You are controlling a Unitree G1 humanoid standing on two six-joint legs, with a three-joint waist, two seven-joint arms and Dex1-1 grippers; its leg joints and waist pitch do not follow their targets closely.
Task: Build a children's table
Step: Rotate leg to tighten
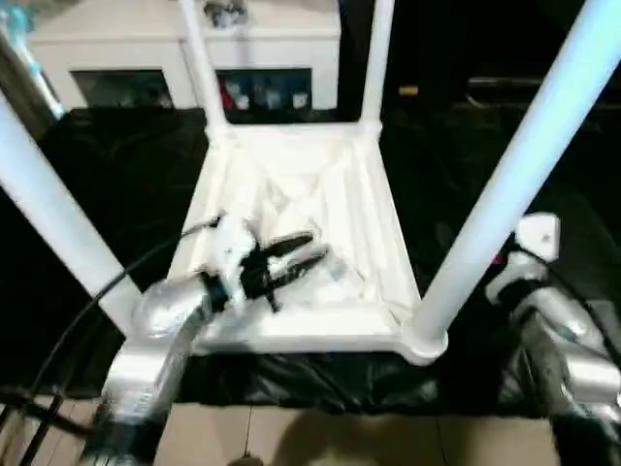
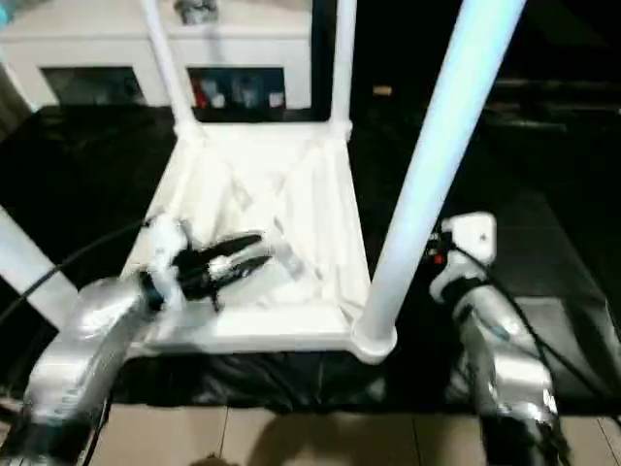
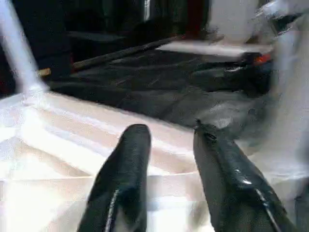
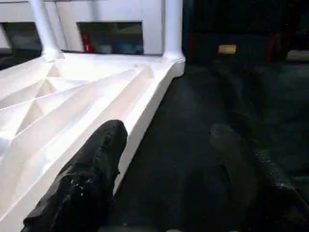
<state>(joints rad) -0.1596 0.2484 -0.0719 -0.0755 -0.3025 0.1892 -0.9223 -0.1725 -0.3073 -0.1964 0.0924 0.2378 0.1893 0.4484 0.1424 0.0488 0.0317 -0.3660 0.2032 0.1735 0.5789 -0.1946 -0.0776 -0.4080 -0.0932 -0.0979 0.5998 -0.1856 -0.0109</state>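
The children's table lies upside down on a black cloth, its white tabletop (image 1: 291, 184) showing the ribbed underside. All of its legs stand upright in the corner sockets: near left (image 1: 49, 214), near right (image 1: 514, 184), far left (image 1: 199, 68) and far right (image 1: 378, 58). My left gripper (image 1: 315, 250) hovers over the ribs near the front edge. It is open, and in the left wrist view its fingers (image 3: 130, 159) have nothing between them. My right gripper (image 4: 166, 133) is open and empty beside the tabletop's right edge, behind the near right leg.
A white glass-door cabinet (image 1: 146, 49) stands at the back. The black cloth (image 1: 116, 165) spreads around the tabletop. Tiled floor (image 1: 340, 437) lies in front. A black cable (image 1: 87, 311) trails from my left forearm. My right forearm (image 1: 572, 340) sits at the right.
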